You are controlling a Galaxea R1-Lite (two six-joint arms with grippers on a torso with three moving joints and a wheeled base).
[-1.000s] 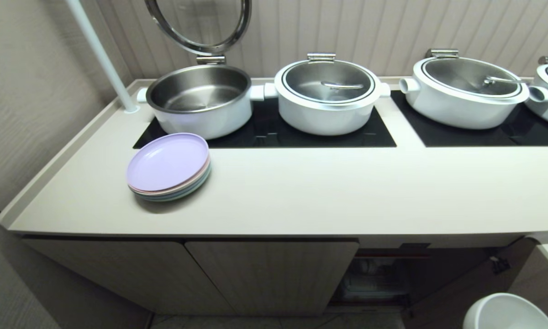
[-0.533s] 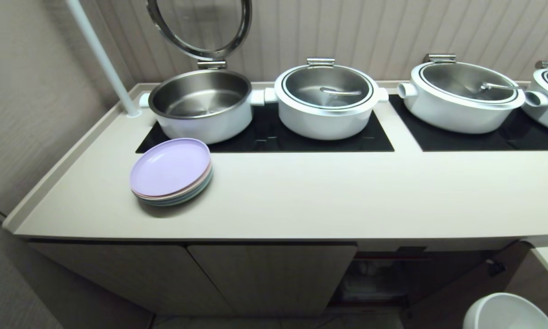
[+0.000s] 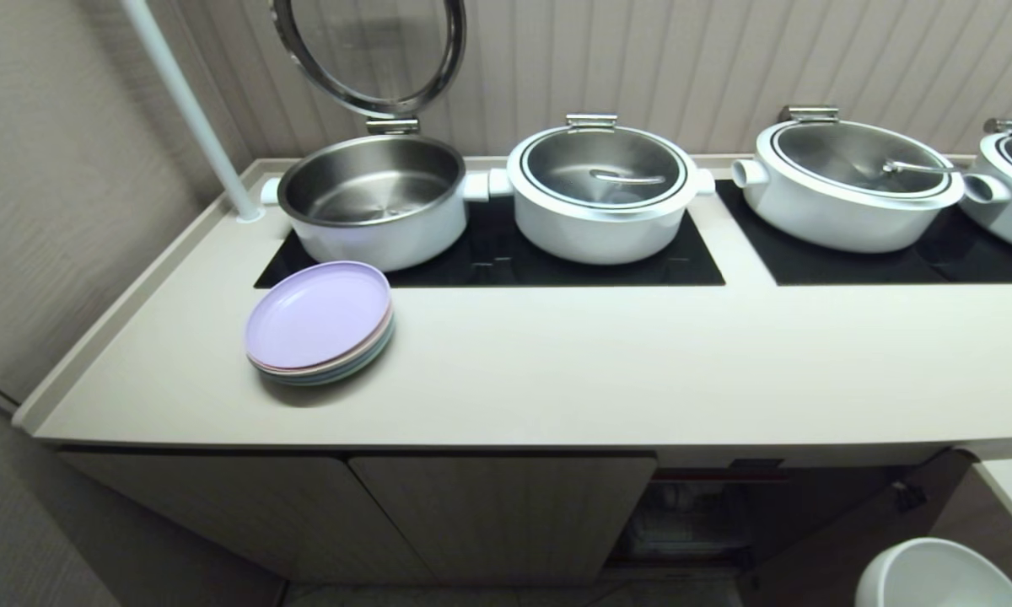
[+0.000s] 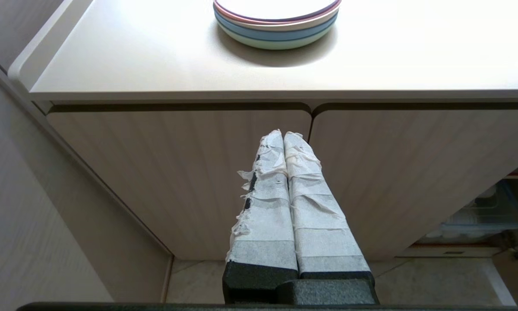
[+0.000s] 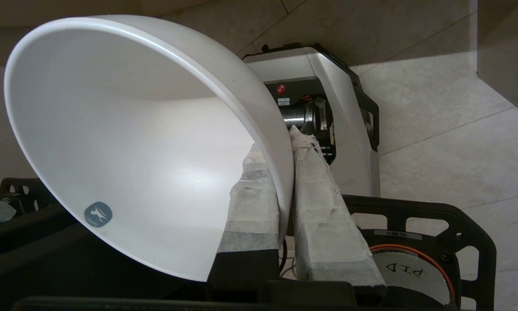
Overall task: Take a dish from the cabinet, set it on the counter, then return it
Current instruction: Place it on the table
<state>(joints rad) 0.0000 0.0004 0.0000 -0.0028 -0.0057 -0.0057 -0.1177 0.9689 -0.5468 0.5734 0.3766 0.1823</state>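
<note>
Thin pinch here, the right gripper (image 5: 285, 142) clamped on just the rim wall of the dish (image 5: 125, 142), one finger inside and one outside, low beside the cabinet (image 3: 506, 514), so a jolt could lever it loose; the left gripper (image 4: 284, 137) hangs shut.

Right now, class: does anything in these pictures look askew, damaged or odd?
Yes. The tape wrapping on the shut left gripper is frayed and peeling. The leftmost white pot's round glass lid stands raised. The right gripper pinches the white ceramic bowl by its rim.
</note>
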